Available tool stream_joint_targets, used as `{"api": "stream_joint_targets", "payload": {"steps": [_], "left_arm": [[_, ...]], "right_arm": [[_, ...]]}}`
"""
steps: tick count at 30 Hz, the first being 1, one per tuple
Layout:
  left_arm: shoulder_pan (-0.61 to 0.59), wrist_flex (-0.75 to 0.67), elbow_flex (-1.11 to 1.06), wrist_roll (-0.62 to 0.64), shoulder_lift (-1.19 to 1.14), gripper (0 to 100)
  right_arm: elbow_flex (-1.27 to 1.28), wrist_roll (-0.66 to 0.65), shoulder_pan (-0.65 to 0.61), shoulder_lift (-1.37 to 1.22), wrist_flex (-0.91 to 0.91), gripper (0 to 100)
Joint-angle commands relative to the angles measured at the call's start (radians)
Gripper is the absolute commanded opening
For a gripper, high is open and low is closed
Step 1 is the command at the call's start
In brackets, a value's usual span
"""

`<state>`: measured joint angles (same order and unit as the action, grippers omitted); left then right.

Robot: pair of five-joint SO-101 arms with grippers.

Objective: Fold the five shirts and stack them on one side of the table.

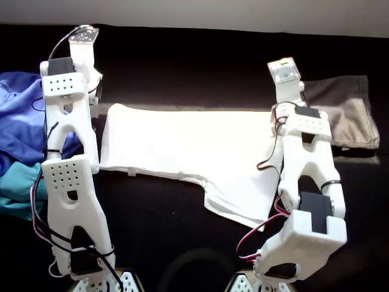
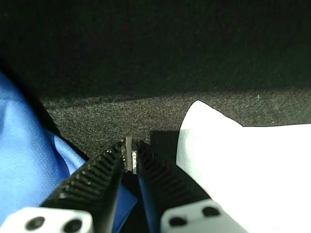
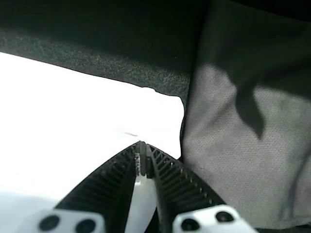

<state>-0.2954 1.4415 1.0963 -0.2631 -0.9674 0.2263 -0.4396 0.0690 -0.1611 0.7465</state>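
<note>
White shirt: we see the white shirt [image 1: 182, 143] spread flat across the middle of the high view. One part of it runs down toward the lower centre-right, next to the right arm [image 1: 307, 176].
Grey shirt: the grey shirt [image 1: 343, 112] lies at the upper right of the high view. Its near edge sits just beside the white shirt's right end, and in the right wrist view the two cloths meet along one edge.
Blue shirt: the blue shirt [image 1: 18, 112] is bunched at the left edge of the high view, behind the left arm [image 1: 70, 176].
Teal shirt: the teal shirt [image 1: 15, 188] lies below the blue one at the lower left, touching it.
Left claw: the left claw [image 2: 130, 148] has its tips together. It hangs over the dark tabletop between the blue shirt and the white shirt's rounded corner. We cannot tell whether any cloth is pinched.
Right claw: the right claw [image 3: 142, 150] also has its tips together. It sits over the white shirt, close to the grey shirt's edge, and we cannot tell whether it is gripping cloth.
Tabletop: the black tabletop [image 1: 182, 61] carries all the shirts.
</note>
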Motion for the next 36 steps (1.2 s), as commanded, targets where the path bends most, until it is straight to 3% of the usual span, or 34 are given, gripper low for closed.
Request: {"api": "stream_joint_targets", "payload": {"steps": [1,9,20,26,32,36], "left_arm": [[0.041,0.006,0.054,0.008,0.05,1],[0.111,-0.074,0.061,0.008,-0.14,1],[-0.01,-0.083,0.094,0.008,-0.173,1],[-0.015,0.083,0.257,0.008,-0.173,1],[0.028,0.311,0.503,0.008,-0.177,1],[0.042,0.338,0.532,0.046,-0.159,1]], "right_arm": [[-0.044,0.011,-0.044,0.082,0.008,0.7],[-0.051,0.011,-0.088,-0.099,-0.059,0.7],[-0.054,0.006,0.051,-0.252,-0.157,0.7],[-0.054,0.009,0.045,-0.174,-0.148,0.7],[-0.053,0.011,0.016,0.045,-0.013,0.7],[-0.053,0.011,0.008,0.197,0.101,0.7]]}}
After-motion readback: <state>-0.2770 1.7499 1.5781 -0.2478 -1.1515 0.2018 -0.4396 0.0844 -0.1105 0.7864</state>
